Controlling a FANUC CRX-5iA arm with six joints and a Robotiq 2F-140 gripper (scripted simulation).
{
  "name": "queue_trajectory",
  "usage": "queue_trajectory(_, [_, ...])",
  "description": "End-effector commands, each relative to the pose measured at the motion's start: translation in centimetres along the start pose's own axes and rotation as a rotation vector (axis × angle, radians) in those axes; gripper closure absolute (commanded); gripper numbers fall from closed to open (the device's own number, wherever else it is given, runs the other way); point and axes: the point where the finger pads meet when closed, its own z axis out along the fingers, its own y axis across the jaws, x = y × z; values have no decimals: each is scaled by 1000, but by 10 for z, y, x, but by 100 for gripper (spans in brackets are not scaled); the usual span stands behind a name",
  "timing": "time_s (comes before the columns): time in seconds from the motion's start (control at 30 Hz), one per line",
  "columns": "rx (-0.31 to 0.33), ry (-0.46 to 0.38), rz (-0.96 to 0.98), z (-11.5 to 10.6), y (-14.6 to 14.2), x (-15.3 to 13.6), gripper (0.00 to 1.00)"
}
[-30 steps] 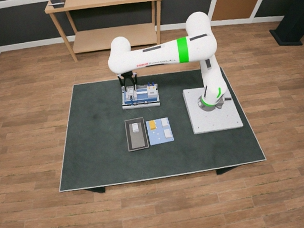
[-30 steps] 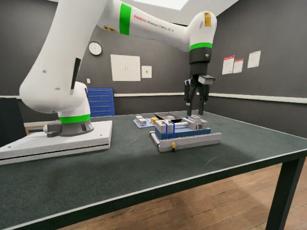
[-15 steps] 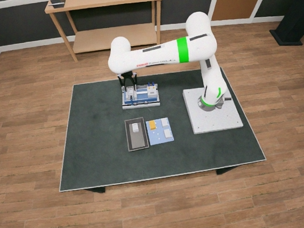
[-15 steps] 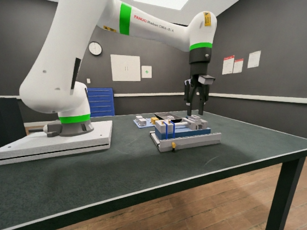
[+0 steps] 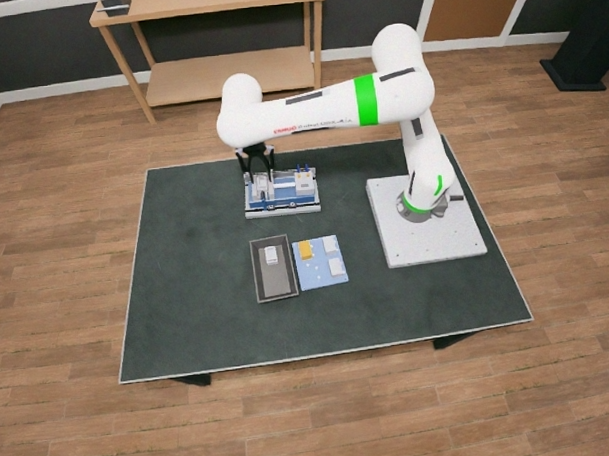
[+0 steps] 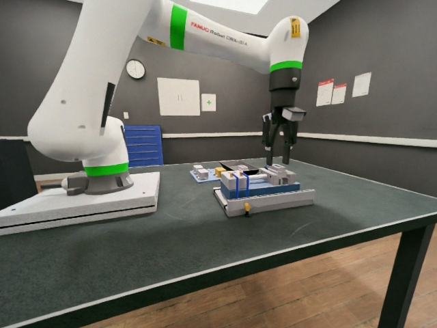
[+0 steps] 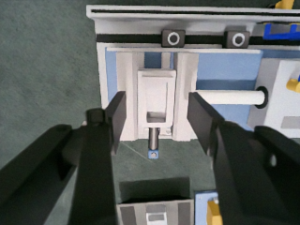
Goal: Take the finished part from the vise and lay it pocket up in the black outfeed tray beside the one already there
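The finished part (image 7: 156,104), a pale block with a pocket on top, sits between the jaws of the vise (image 5: 281,192). It also shows in the top view (image 5: 262,184) and the exterior view (image 6: 278,168). My gripper (image 7: 157,105) hangs straight above the part with its fingers partly apart and nothing between them. In the exterior view the gripper (image 6: 277,162) has its fingertips just over the part, with a small gap. The black outfeed tray (image 5: 273,268) lies in front of the vise and holds one pocketed block (image 5: 270,254) at its far end.
A light blue plate (image 5: 320,261) right of the tray carries a yellow block (image 5: 305,250) and two plain pale blocks (image 5: 330,243) (image 5: 336,266). The vise screw and blue-handled end (image 6: 241,183) lie to the part's side. The robot base (image 5: 424,219) stands at the right.
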Motion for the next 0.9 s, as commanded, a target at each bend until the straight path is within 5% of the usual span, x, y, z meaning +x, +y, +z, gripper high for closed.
queue_trajectory(0.0, [2, 1, 0, -1, 0, 0, 54])
queue_trajectory(0.87, [2, 1, 0, 8, 0, 0, 54])
